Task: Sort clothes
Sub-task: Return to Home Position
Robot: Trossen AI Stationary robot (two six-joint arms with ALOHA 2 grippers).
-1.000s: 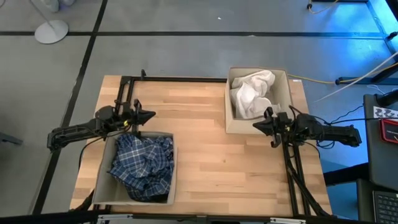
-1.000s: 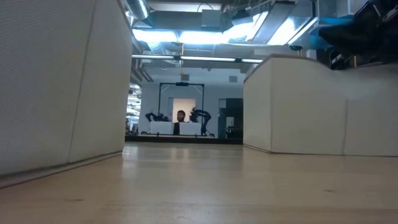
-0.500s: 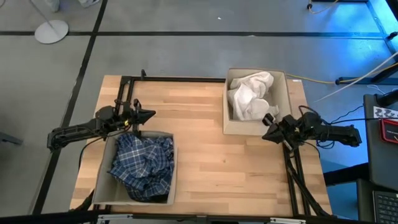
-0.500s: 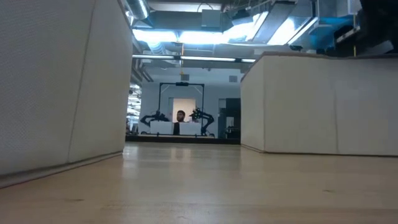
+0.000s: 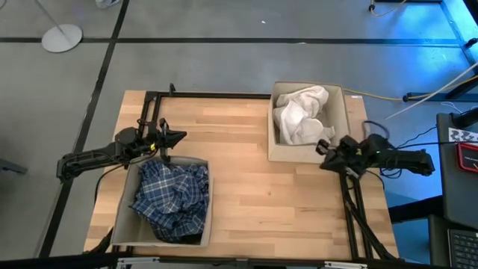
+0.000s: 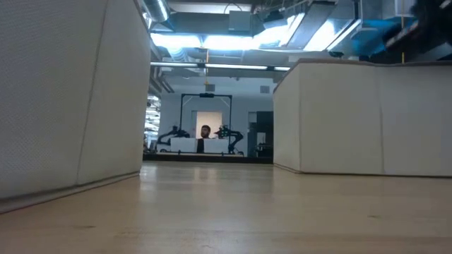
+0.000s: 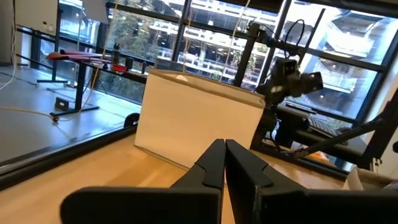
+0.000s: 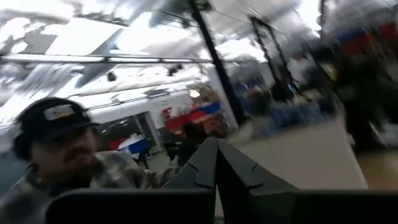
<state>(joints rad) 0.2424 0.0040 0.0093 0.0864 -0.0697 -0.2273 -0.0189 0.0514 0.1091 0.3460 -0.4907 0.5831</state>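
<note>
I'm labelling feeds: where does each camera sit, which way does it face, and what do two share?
High: above the table, straight down; left arm, left pincer, right arm, right pincer.
Low: table height, level between left bin and right bin; hardly any robot.
Left wrist: on the left arm, facing the right bin; own shut pincer.
Right wrist: on the right arm, facing a person; own shut pincer.
Shared: high, low and left wrist all show the right bin.

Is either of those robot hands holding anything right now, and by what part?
Nothing is held. The left hand and the right hand are both shut and empty; the plaid shirt and the white garment lie apart from both.
</note>
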